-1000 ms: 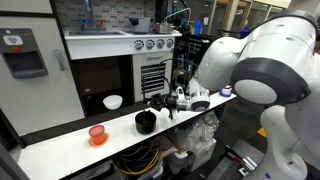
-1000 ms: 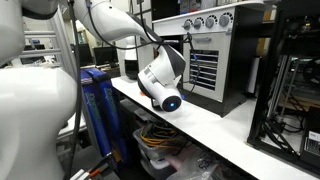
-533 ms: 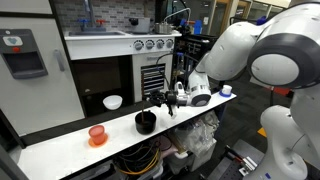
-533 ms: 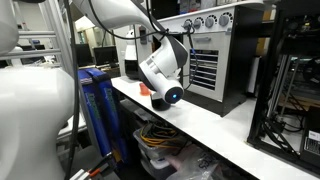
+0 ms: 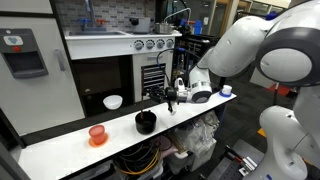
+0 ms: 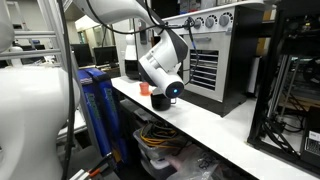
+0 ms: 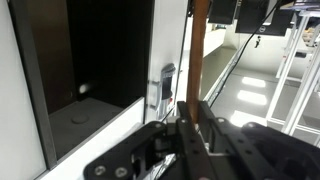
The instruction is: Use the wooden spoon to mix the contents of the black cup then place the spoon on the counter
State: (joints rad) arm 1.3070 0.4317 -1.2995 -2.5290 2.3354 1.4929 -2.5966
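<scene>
Wrist view: long thin brown wooden spoon (image 7: 199, 50), handle upright, running from the top edge down between the two dark fingers (image 7: 214, 135) of the hand (image 7: 199, 125). The hand is closed narrowly on the handle, with a finger pressed to each side. A dark appliance cavity lies to one side, with a strip of the long white surface (image 7: 105, 128) beneath it.

Exterior view, items on the surface (image 5: 60, 150):
- Small round low black cup (image 5: 146, 122), standing near the front edge.
- Orange-red translucent cup (image 5: 97, 134), beside the black cup and apart from it.
- Small white bowl (image 5: 113, 102), further back by the appliance.

The hand (image 5: 171, 99) hangs above the surface, just beside and higher than the black cup. The spoon's lower end dips into the black cup.
</scene>
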